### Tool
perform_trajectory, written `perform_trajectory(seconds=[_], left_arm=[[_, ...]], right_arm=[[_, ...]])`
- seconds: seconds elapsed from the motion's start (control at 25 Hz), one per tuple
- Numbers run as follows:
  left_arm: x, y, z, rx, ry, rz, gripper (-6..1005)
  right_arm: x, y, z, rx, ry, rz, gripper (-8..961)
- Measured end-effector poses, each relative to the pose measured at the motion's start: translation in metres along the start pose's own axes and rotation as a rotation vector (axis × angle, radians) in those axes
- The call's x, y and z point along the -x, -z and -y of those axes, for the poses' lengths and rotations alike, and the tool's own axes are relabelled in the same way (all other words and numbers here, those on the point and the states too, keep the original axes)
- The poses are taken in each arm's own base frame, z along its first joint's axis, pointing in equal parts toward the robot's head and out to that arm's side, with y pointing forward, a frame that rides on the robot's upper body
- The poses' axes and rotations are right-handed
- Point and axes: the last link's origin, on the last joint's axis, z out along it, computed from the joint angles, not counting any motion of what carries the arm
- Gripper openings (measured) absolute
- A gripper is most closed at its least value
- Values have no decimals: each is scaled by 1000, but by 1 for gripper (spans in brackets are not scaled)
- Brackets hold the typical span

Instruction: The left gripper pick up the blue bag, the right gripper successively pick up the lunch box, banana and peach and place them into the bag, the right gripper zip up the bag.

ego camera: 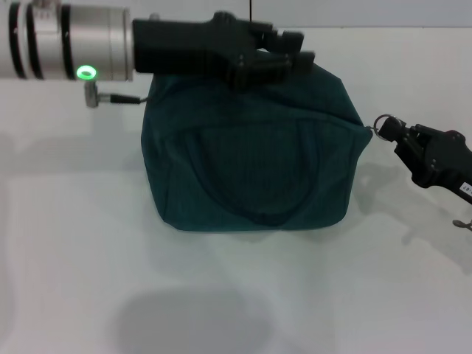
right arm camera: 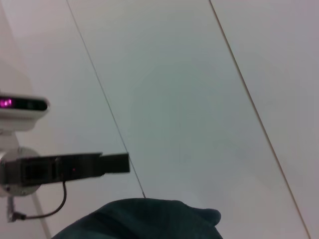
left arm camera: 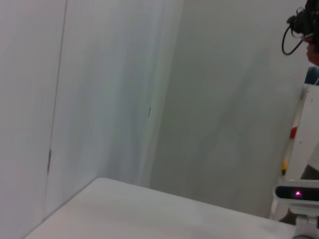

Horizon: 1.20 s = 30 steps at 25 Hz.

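The blue bag [ego camera: 251,155] sits upright on the white bench [ego camera: 74,258], in the middle of the head view. Its top looks closed, and no lunch box, banana or peach can be seen outside it, so the food is likely already inside.

The left pincer [ego camera: 284,55] reaches across from the left and hovers above the top edge of the bag. It is part open, not clamped on the fabric.

The right pincer [ego camera: 391,131] is at the bag's right end, just beside a small metal ring [ego camera: 383,127] that looks like the zip pull. Its fingers look pinched on that ring. It is low and to the side because that is where the zip ends.

The zipping step looks almost done.
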Motion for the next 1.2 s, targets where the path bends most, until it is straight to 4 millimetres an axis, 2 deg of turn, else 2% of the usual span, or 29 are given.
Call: perform_trajectory(seconds=[0.32, 0.48, 0.84, 1.2], left_arm=[[-26, -15, 4, -27, -151, 85, 364], [-24, -25, 12, -94, -204, 204, 363], [-22, -28, 22, -142, -250, 305, 361], [-21, -40, 24, -147, -217, 452, 360]], right_arm=[[-2, 0, 1, -12, -2, -7, 11], [-3, 2, 1, -18, -4, -6, 11], [-4, 4, 2, -31, -13, -3, 11], [-5, 6, 2, -35, -18, 0, 11]])
